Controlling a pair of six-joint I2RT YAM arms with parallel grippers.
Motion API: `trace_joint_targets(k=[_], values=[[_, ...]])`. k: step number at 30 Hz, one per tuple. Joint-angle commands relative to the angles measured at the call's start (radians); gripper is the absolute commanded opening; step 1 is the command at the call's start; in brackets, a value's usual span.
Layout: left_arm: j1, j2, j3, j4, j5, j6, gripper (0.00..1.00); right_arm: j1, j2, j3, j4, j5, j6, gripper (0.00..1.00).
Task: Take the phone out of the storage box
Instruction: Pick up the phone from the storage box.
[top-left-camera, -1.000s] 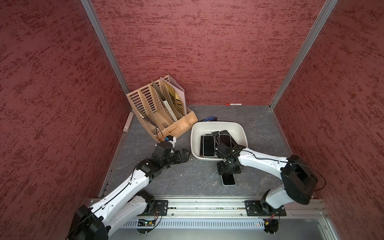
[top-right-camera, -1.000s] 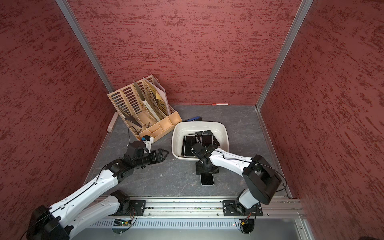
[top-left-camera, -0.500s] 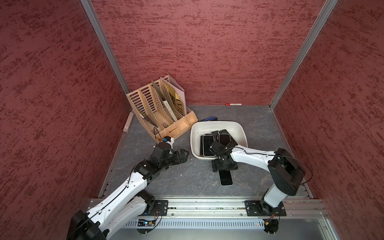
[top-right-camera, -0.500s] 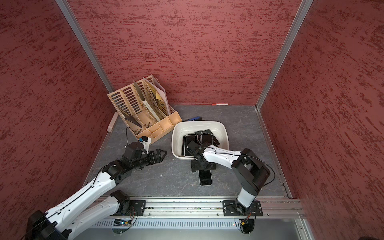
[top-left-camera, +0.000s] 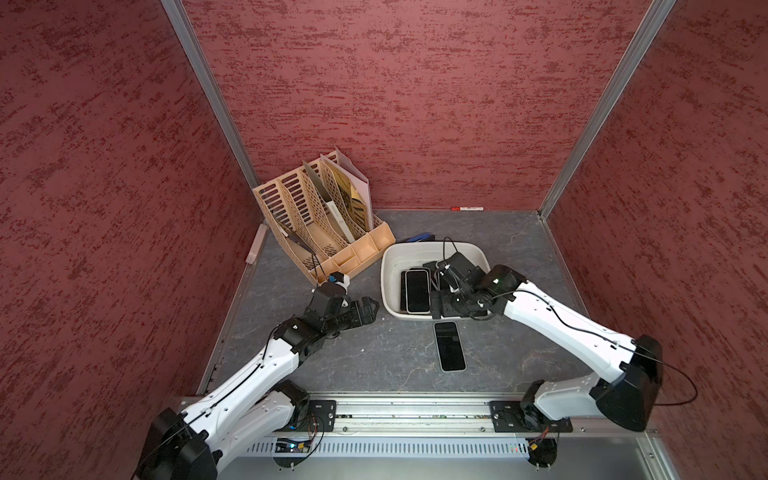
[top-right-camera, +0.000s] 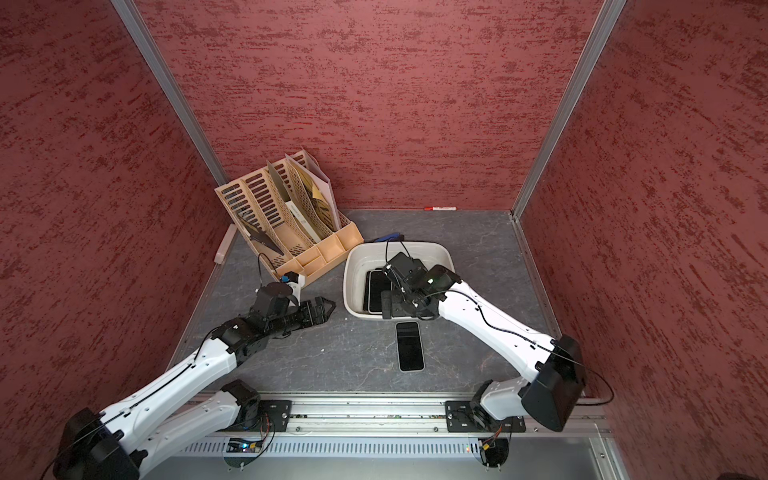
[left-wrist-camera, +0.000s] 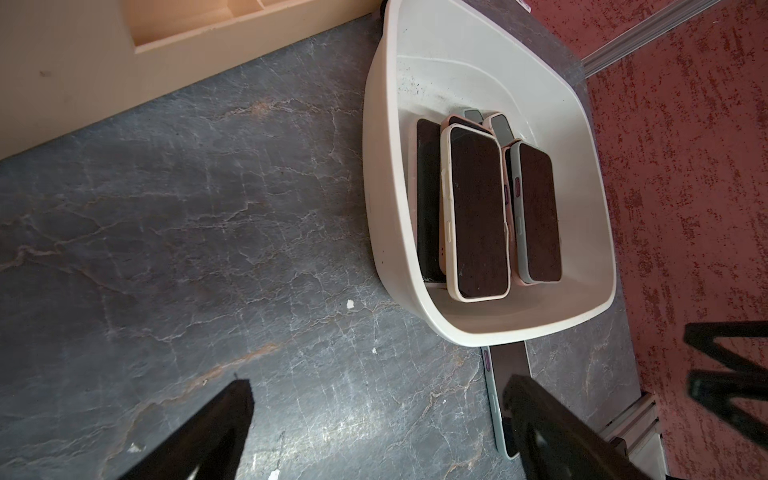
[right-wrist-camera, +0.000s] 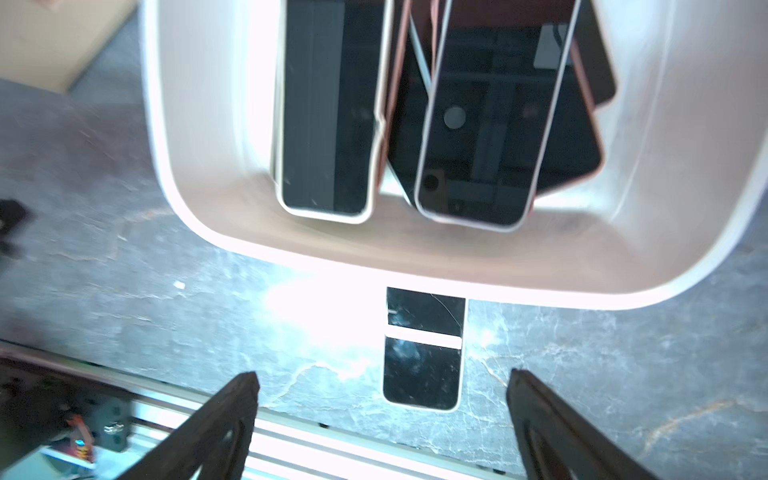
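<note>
Lying near right claw, phone

White arm shells, black joint housings, thin black cables running alongside; black tapered fingers, perhaps matte plastic.

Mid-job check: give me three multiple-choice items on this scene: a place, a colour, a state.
1. The pale-cased, black-screened phone outside the shallow off-white plastic tub lies: A on the grey stone-patterned table; B atop another phone; C leaning upright on the tub.
2. The slotted plastic file organizer is: A blue; B beige; C black.
3. The right end effector is: A shut on a phone; B shut on the tub's rim; C open and empty.
Answers: A, it lies flat on the table; B, its walls are beige; C, its jaws stand apart, empty.
</note>
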Motion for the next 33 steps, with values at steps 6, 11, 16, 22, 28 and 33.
trace_joint_targets(k=[6,11,16,22,28,33], values=[[-0.026,0.086,0.094,0.046,0.045,0.028,1.0,-0.123,0.278,0.15,0.028,0.022,-0.093,0.95],[-0.05,0.043,0.093,0.006,0.022,0.032,1.0,-0.2,0.383,0.16,0.084,0.014,-0.118,0.91],[-0.054,-0.016,0.055,-0.025,-0.008,0.027,1.0,-0.226,0.452,0.19,0.081,0.03,-0.155,0.92],[-0.053,-0.02,0.037,-0.012,-0.021,0.015,1.0,-0.255,0.49,0.184,0.097,0.024,-0.165,0.94],[-0.052,0.002,0.047,-0.006,-0.021,0.018,1.0,-0.272,0.523,0.204,0.1,0.03,-0.17,0.94],[-0.049,0.019,0.051,0.002,-0.021,0.024,1.0,-0.276,0.542,0.227,0.089,0.038,-0.175,0.94]])
